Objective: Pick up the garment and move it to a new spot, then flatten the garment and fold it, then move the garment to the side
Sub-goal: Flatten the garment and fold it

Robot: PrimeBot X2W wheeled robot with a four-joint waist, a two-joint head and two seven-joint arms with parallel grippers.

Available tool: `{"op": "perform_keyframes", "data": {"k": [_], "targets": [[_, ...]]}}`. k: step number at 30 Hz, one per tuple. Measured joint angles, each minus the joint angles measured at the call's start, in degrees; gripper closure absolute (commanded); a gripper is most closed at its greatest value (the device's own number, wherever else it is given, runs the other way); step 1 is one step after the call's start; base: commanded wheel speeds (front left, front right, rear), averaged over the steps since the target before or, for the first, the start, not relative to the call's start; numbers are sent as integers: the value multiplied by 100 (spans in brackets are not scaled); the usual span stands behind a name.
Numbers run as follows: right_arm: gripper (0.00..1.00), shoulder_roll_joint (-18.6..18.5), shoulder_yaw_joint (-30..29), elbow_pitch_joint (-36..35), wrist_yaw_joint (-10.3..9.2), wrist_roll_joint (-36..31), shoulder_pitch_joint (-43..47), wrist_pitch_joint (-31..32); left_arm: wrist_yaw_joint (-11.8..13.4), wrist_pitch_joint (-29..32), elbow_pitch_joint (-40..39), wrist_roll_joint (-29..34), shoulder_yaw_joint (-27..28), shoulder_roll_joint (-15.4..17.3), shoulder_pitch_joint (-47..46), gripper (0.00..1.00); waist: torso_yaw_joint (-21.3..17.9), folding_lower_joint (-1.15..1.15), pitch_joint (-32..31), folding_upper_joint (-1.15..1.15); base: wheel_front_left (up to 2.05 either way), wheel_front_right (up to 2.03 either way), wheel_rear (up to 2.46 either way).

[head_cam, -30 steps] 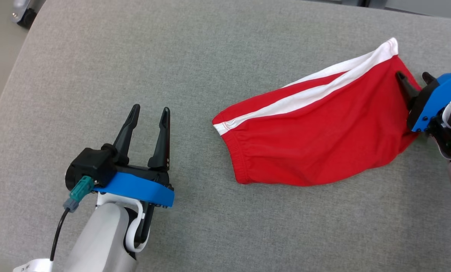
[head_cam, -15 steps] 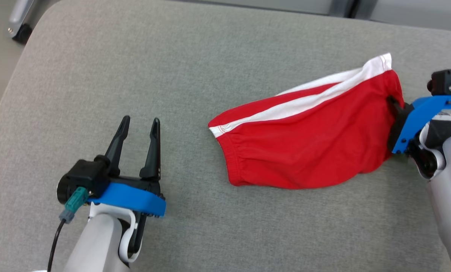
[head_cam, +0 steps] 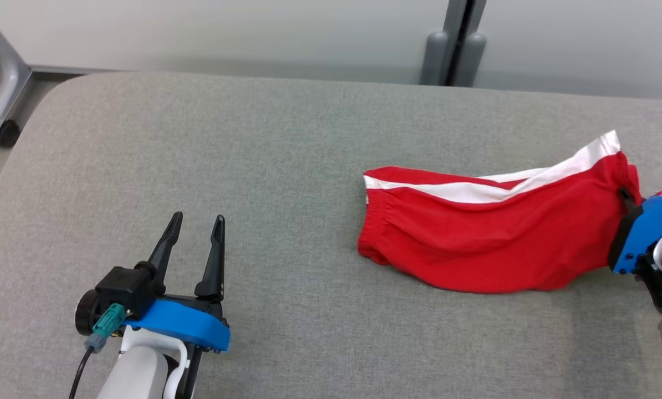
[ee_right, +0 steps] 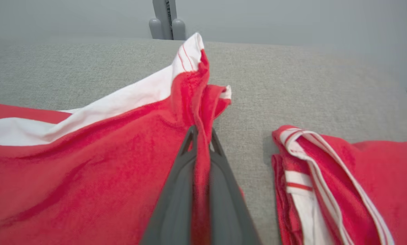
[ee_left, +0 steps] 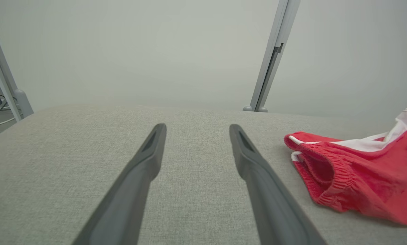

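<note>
Pinching a fold at the right end of the garment (head_cam: 491, 244), the right gripper (ee_right: 202, 132) has its fingers pressed together on the cloth, plainest in the right wrist view. That view also brings in a second red-and-white piece (ee_right: 343, 183), perhaps folded, just beside. The left gripper (head_cam: 198, 216) sits spread, well apart. The garment lies lengthwise left to right, its elastic band leftward, on a grey padded surface (head_cam: 253, 155). Beyond are a pale wall (head_cam: 198, 27) and a grey post (head_cam: 455, 52).

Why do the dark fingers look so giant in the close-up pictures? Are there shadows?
Left wrist view: the left gripper sits near the wide lens, so it balloons toward the bottom edge. Head view: soft even light, just a faint shadow under the red-and-white fabric garment.
</note>
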Motion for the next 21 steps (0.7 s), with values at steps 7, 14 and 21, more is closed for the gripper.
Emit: {"op": "perform_keyframes", "data": {"k": [7,14,21], "targets": [[100,589,-68,-844,-1,-476,132,605,-7,-1,16,-49,-32,56,77,0,-110,0,-218,0,0,0,0],[100,1198,781,-1172,0,-537,47,1126,-8,-1,32,-96,-113,97,80,0,-33,0,-257,0,0,0,0],[100,1404,1692,-571,0,-349,-205,1214,-8,0,96,-163,-358,59,34,0,321,0,-256,0,0,0,0]]}}
